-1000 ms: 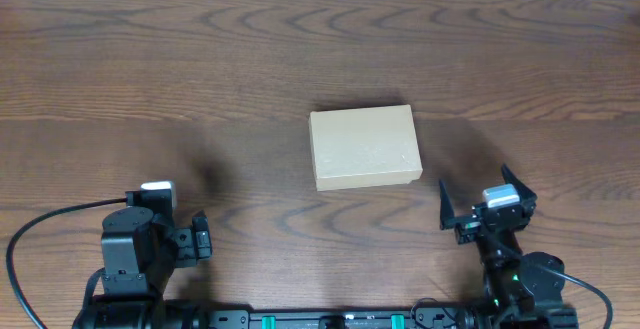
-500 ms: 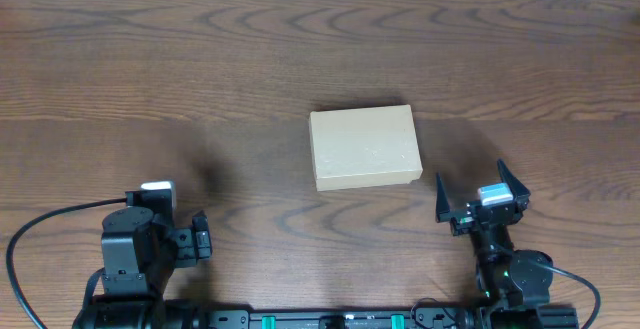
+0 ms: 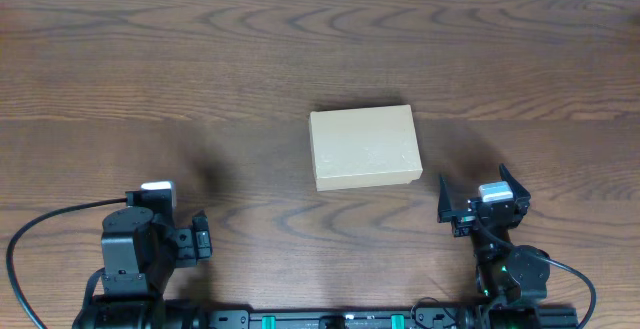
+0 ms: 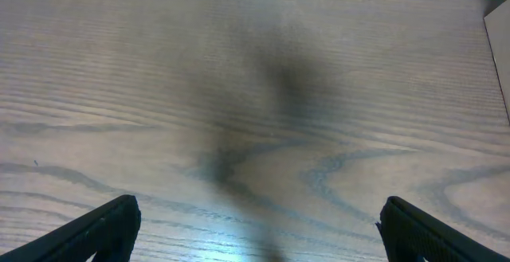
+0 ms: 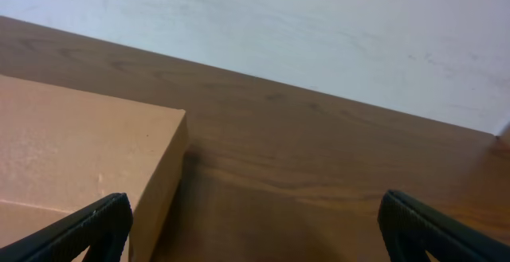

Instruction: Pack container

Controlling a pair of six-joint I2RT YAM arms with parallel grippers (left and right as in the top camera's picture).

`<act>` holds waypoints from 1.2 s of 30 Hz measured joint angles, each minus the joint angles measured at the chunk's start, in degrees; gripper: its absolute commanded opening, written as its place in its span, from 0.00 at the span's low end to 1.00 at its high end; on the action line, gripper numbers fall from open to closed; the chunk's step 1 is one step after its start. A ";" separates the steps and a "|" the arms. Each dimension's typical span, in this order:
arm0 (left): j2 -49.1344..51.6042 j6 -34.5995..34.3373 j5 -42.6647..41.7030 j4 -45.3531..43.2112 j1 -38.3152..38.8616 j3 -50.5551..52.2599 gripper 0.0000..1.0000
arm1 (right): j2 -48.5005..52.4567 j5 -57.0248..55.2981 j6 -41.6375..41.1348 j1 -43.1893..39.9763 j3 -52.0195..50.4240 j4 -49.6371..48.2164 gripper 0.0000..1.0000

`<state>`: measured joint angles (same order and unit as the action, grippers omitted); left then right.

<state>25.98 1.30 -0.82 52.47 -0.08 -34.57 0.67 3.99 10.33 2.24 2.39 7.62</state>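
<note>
Cardboard container (image 3: 363, 148) sits closed on table (image 3: 150, 69) (flap down afaict). I see left gripper (image 4: 256, 218) & right gripper (image 5: 255, 214) both w/ jaws wide apart.

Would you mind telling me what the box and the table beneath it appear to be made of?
The container looks like plain tan cardboard: matte, unprinted, with crisp folded edges. The table shows dark brown wood grain with a slight sheen; whether solid wood or a laminate cannot be told.
</note>
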 measured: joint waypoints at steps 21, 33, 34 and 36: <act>0.00 0.00 0.02 0.00 0.00 0.00 0.95 | 0.00 0.00 0.00 -0.04 0.02 -0.02 0.99; 0.00 0.00 0.02 -0.46 0.00 0.00 0.95 | 0.00 0.02 0.00 -0.04 0.00 -0.02 0.99; -0.02 0.00 0.02 -1.57 0.00 0.04 0.95 | 0.00 0.02 -0.02 -0.04 0.00 -0.02 0.99; -0.31 0.00 -0.02 -4.94 0.00 0.24 0.95 | 0.00 0.02 -0.02 -0.04 0.00 -0.02 0.99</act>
<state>25.67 1.30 -0.84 47.53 -0.08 -34.33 0.67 4.01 10.31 2.20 2.39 7.60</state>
